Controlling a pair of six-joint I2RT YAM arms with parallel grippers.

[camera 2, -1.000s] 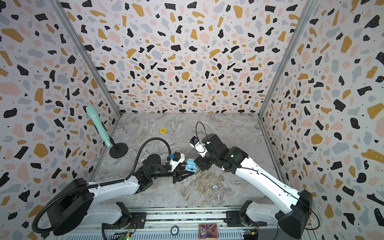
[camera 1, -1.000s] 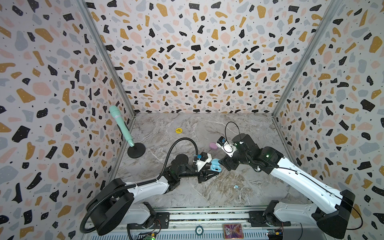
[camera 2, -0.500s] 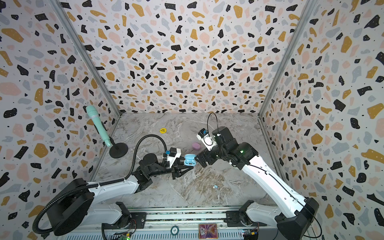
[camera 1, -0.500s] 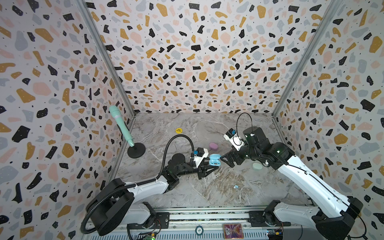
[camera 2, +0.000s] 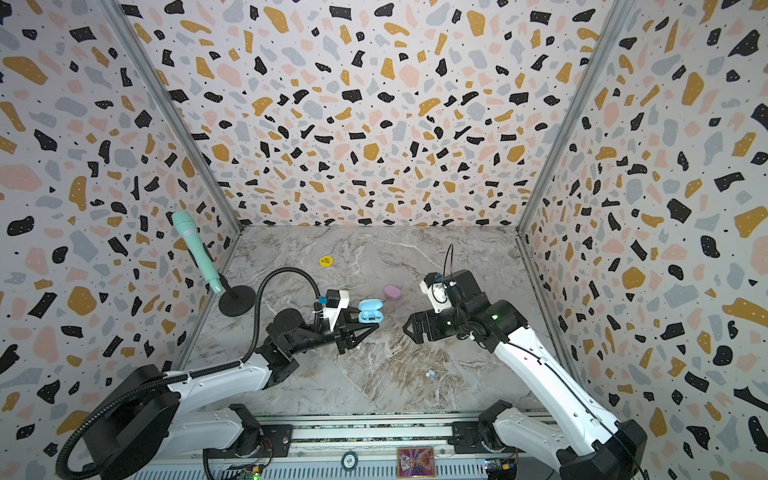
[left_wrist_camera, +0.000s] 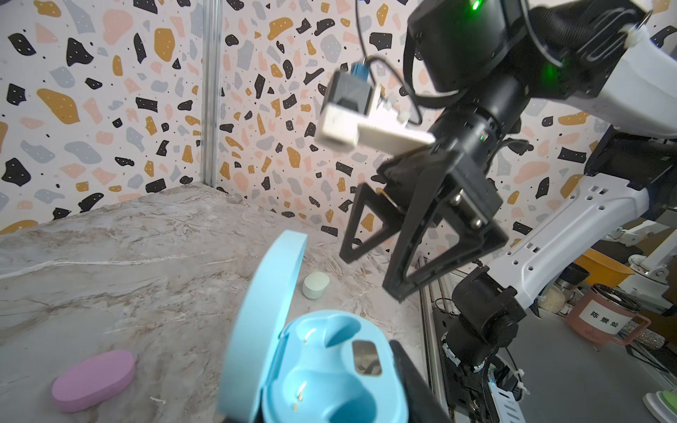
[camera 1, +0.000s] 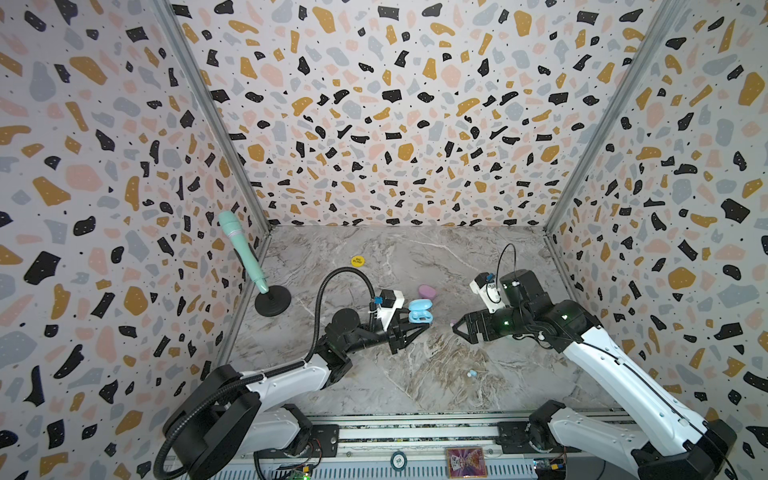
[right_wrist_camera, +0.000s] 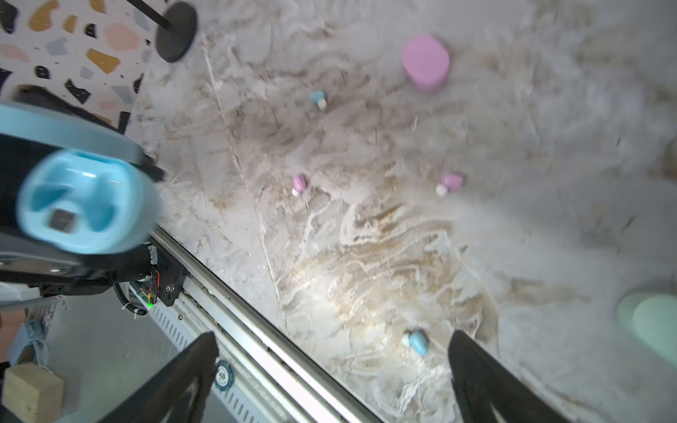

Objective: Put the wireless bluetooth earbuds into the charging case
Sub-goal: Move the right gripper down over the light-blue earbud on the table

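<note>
My left gripper (camera 1: 417,323) (camera 2: 369,323) is shut on an open light-blue charging case (camera 1: 419,312) (camera 2: 370,311) (left_wrist_camera: 329,366) (right_wrist_camera: 84,205), held above the table with its lid up; both sockets look empty. My right gripper (camera 1: 462,332) (camera 2: 409,332) (left_wrist_camera: 370,274) (right_wrist_camera: 329,351) hovers open and empty to the right of the case, facing it. Earbuds lie loose on the table: a blue one (right_wrist_camera: 417,342) (camera 1: 471,374) (camera 2: 430,373) near the front, another blue one (right_wrist_camera: 318,98), and two pink ones (right_wrist_camera: 298,183) (right_wrist_camera: 450,182).
A shut pink case (camera 1: 427,291) (camera 2: 392,291) (left_wrist_camera: 93,379) (right_wrist_camera: 425,62) lies behind the held case. A pale green case (left_wrist_camera: 315,285) (right_wrist_camera: 652,322) lies under the right arm. A yellow disc (camera 1: 357,260) and a teal microphone (camera 1: 241,249) on a black stand sit at the back left.
My right gripper has pulled back to the right from the blue case and opened wide. The left gripper has lifted the case slightly.
</note>
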